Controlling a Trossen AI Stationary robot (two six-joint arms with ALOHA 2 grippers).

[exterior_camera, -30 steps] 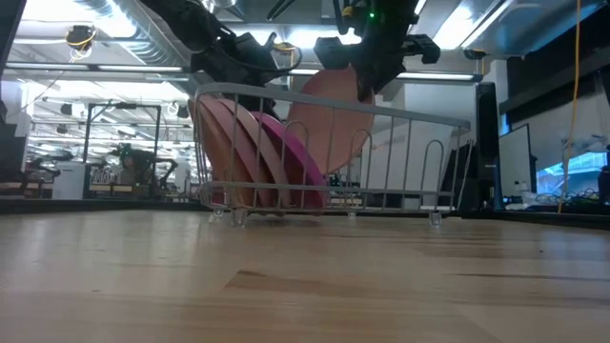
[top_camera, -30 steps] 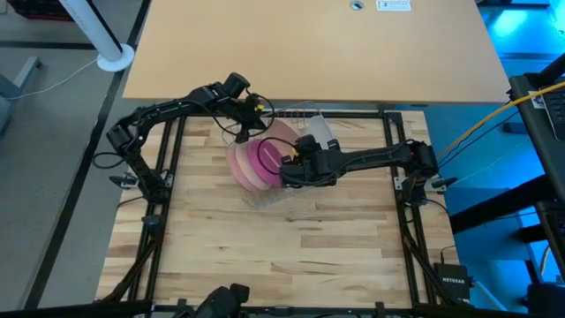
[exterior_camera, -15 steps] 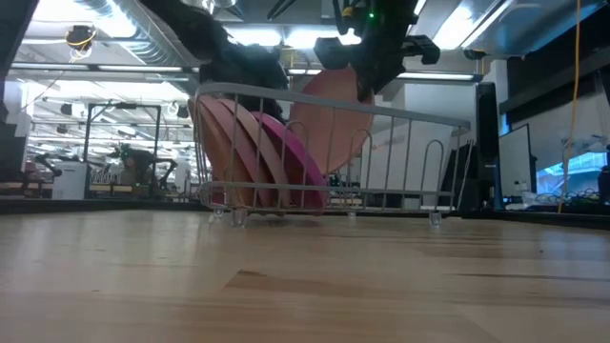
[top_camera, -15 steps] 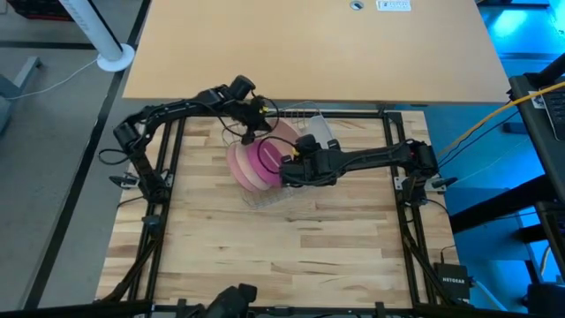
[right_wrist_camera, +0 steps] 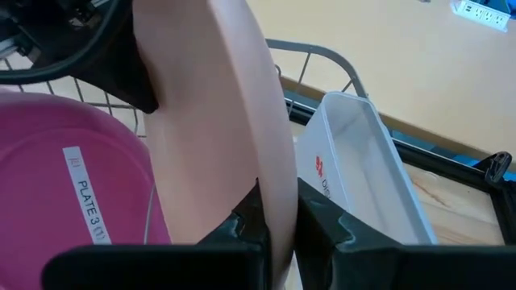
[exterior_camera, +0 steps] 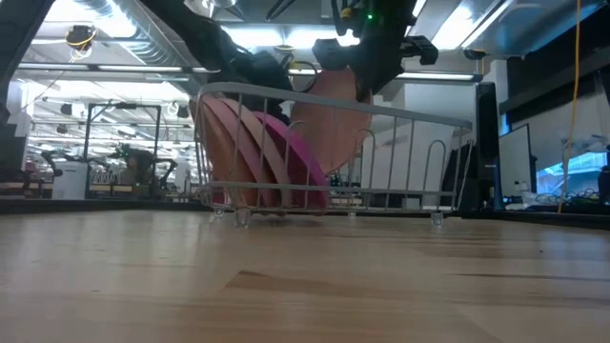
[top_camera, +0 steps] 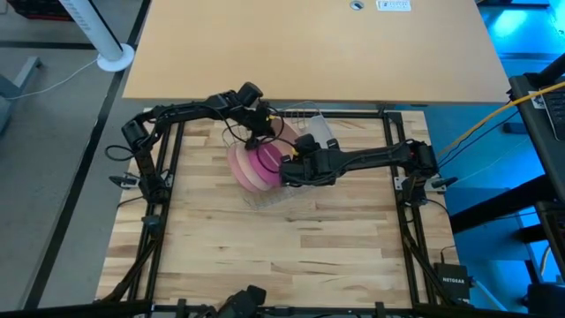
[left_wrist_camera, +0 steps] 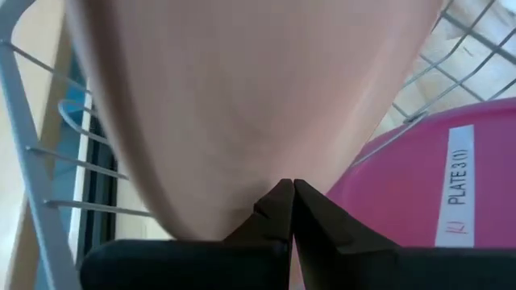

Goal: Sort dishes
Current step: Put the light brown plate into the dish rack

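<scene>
Peach plate (right_wrist_camera: 230, 121) between right end effector (right_wrist_camera: 278, 213) fingers

The right end effector (right_wrist_camera: 276, 211) has its two dark fingers (right_wrist_camera: 242, 221) clamped on the rim of a pale peach plate (right_wrist_camera: 218, 113), which stands on edge and fills the middle of the picture. Just beside it sits a magenta-pink plate (right_wrist_camera: 72, 177) bearing a white label that reads "PLATE 3 (1)". A silver wire rack (right_wrist_camera: 322, 60) curves behind the peach plate, with a clear plastic container (right_wrist_camera: 363, 153) next to it. A dark arm part (right_wrist_camera: 72, 40) touches the peach plate's far side. Beyond lies a tan surface (right_wrist_camera: 387, 48).
</scene>
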